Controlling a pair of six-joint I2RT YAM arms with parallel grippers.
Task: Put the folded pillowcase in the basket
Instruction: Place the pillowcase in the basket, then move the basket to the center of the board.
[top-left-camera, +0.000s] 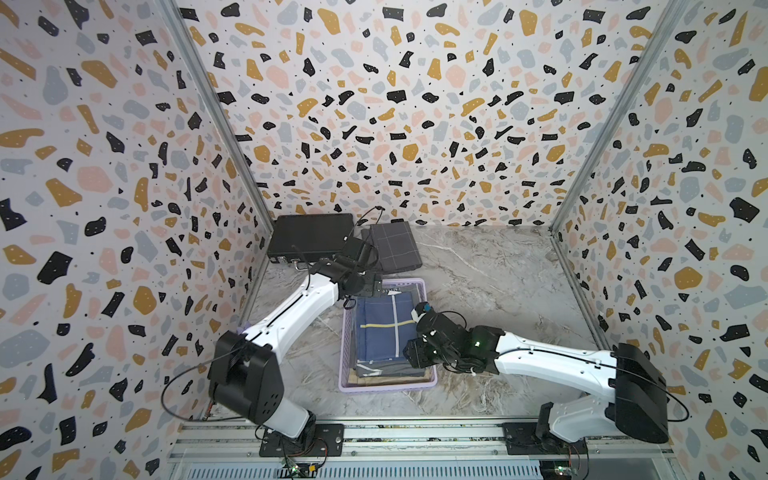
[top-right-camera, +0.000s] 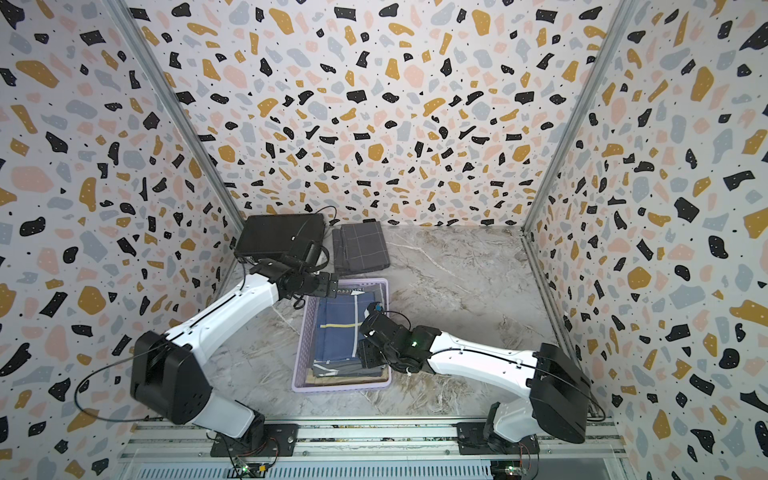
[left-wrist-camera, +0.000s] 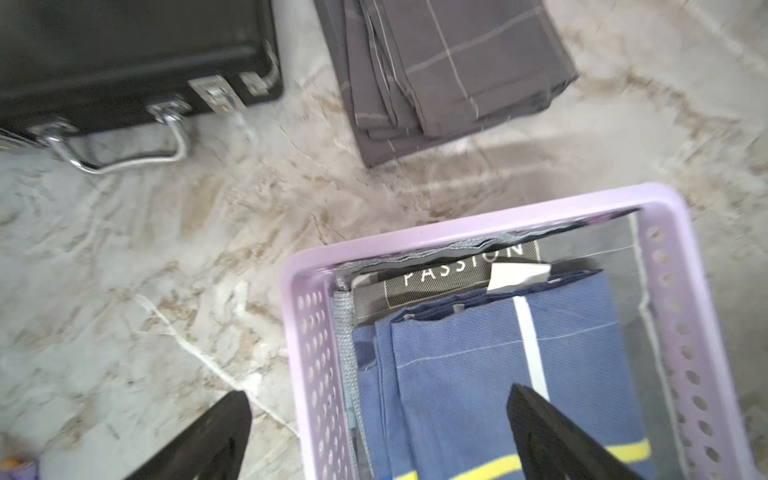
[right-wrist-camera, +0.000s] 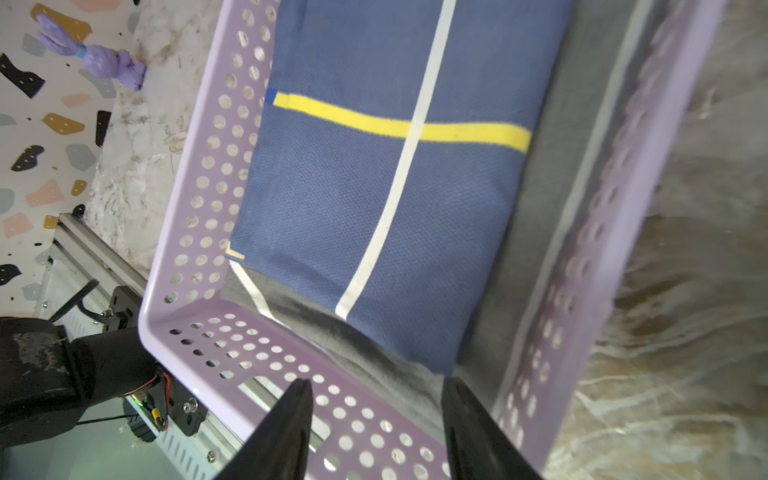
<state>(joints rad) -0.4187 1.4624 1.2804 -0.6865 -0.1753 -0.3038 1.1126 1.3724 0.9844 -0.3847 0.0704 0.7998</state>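
**Blue pillowcase lies in the lavender basket, both claws spread and empty**

The folded pillowcase (top-left-camera: 382, 328) (right-wrist-camera: 374, 187), navy with one yellow stripe crossed by a white one, lies flat inside the basket (top-left-camera: 386, 387) (right-wrist-camera: 199, 166). It rests on top of grey cloths (right-wrist-camera: 540, 249) that fill the basket's floor. One of these cloths shows a label reading "PASSION" (left-wrist-camera: 461, 266) at the basket's far end.

The left claw (left-wrist-camera: 378, 392) hangs over that far end with its fingers spread wide. One finger is above the pillowcase and the other is outside the basket's perforated wall, above the marble worktop (top-left-camera: 498, 291). It pinches nothing.

The right claw (right-wrist-camera: 378, 381) hovers at the basket's near end, its fingers apart above the end wall and the grey cloth, and nothing sits between them.

Just beyond the basket's far end lies a folded grey checked cloth (top-left-camera: 395, 245) (left-wrist-camera: 457, 62). A closed black briefcase (top-left-camera: 309, 237) (left-wrist-camera: 124, 54) with a metal handle sits beside that cloth. A small purple toy rabbit (right-wrist-camera: 99, 62) stands off one long side of the basket, against the patterned wall.
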